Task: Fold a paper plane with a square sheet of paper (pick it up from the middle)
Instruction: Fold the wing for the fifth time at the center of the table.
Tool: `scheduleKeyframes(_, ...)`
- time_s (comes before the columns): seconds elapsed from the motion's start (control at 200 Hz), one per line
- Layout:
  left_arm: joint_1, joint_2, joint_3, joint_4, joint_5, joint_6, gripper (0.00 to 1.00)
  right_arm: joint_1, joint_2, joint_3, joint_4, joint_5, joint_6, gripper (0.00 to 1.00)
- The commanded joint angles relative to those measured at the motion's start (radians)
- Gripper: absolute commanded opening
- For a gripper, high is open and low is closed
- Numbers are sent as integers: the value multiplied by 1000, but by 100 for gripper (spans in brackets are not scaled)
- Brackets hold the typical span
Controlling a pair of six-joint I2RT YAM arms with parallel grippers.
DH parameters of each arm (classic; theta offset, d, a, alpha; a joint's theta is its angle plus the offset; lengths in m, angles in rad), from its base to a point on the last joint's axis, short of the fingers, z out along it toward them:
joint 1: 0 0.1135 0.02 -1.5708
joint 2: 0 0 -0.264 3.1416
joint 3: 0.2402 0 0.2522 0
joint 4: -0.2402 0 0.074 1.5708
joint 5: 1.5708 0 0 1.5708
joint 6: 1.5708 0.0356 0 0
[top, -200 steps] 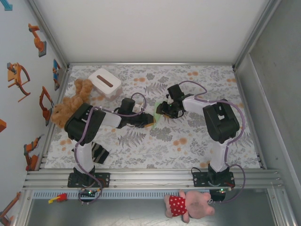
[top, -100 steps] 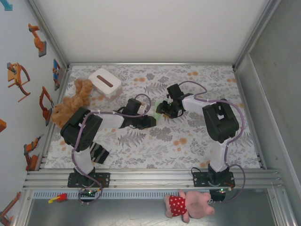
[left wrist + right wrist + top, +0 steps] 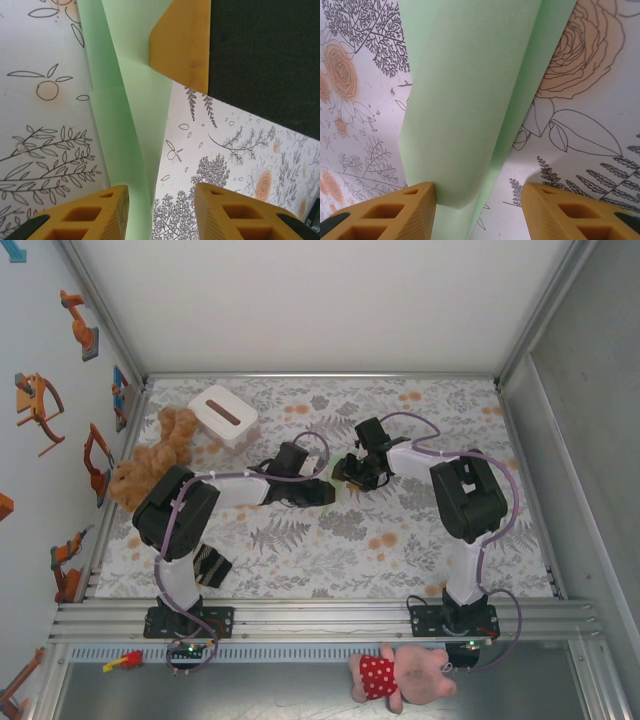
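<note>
Floral-print worktop (image 3: pixel 400 540) lay under both arms in the top view, where the left hand (image 3: pixel 321 494) and right hand (image 3: pixel 352 472) met tip to tip near its middle. With two hands that close, I judged that a push or pull from either could slide the fold, spring its layers open or tear it.

From the left wrist, the paper (image 3: pixel 125 125), folded into a narrow layered strip, ran between that hand's fingers (image 3: pixel 110 197). The jaws stood partly open, the strip just beside one pad and unpinched. A right fingertip (image 3: pixel 180 45) overlapped its far end.

From the right wrist, the paper's broader part lay between wide-apart jaws, against one finger, unclamped.
</note>
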Motion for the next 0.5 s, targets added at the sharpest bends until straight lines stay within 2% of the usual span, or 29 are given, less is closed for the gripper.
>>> scheduleKeyframes(0.0,-3,28,35,-38,-19,39,39,-1,110,-49,-98,116,8,50)
scheduleKeyframes(0.491,-5,95,69,-92,-39,131,38,-3,125,-44,-113,110,25,51)
